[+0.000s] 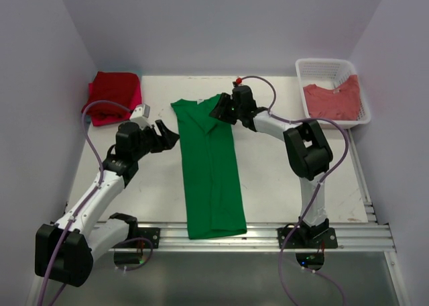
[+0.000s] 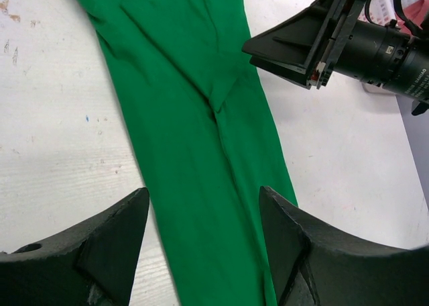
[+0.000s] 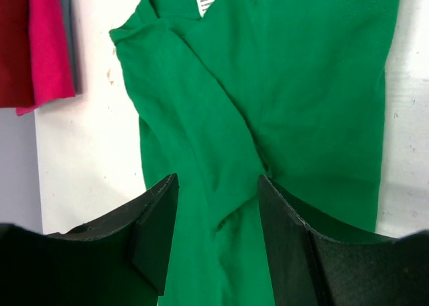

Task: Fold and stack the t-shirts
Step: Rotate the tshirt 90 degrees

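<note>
A bright green t-shirt [image 1: 211,165] lies on the table as a long narrow strip, collar at the far end, with a sleeve folded inward [image 2: 201,58]. My left gripper [image 1: 171,135] hangs open just left of the strip's upper part; in the left wrist view the cloth [image 2: 201,151] runs below its open fingers [image 2: 204,192]. My right gripper [image 1: 220,110] hovers open over the shirt's far right corner, its fingers [image 3: 218,178] astride the folded sleeve [image 3: 221,151] without pinching it. Folded red and pink t-shirts [image 1: 115,94] sit at the back left. A salmon-red t-shirt [image 1: 332,99] lies in the basket.
A white lattice basket [image 1: 322,64] stands at the back right corner. Walls close the table on the left, back and right. An aluminium rail [image 1: 268,235] with both arm bases runs along the near edge, touching the green shirt's hem.
</note>
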Robot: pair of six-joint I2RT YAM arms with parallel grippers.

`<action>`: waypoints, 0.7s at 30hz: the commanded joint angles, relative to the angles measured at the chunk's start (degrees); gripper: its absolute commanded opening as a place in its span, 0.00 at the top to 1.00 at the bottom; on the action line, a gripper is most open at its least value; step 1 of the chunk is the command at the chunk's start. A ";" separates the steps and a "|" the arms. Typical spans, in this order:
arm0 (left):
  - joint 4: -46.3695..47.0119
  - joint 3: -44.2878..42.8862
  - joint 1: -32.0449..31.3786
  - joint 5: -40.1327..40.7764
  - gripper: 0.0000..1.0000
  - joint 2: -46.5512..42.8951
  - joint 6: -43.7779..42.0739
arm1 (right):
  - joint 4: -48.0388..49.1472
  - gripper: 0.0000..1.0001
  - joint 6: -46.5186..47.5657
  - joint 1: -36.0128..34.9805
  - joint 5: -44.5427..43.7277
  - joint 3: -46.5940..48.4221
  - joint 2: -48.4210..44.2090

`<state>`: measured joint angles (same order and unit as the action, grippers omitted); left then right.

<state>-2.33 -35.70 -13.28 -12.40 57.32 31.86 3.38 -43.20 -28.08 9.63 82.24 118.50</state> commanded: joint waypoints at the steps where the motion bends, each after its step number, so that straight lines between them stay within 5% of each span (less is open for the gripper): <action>1: 1.19 0.90 -0.26 0.28 0.30 -0.54 -0.66 | -1.61 0.46 1.80 0.04 -1.90 3.63 2.00; 14: 0.31 1.60 -0.26 0.98 0.30 -1.60 -0.57 | -2.50 0.47 2.24 0.13 -2.86 5.04 4.37; 21: 0.13 1.95 -0.26 1.24 0.31 -1.42 -0.48 | 0.92 0.69 0.84 0.21 0.91 3.90 5.95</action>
<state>-2.52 -34.59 -13.28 -11.88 56.86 31.86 1.17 -42.15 -28.08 8.73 85.06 123.50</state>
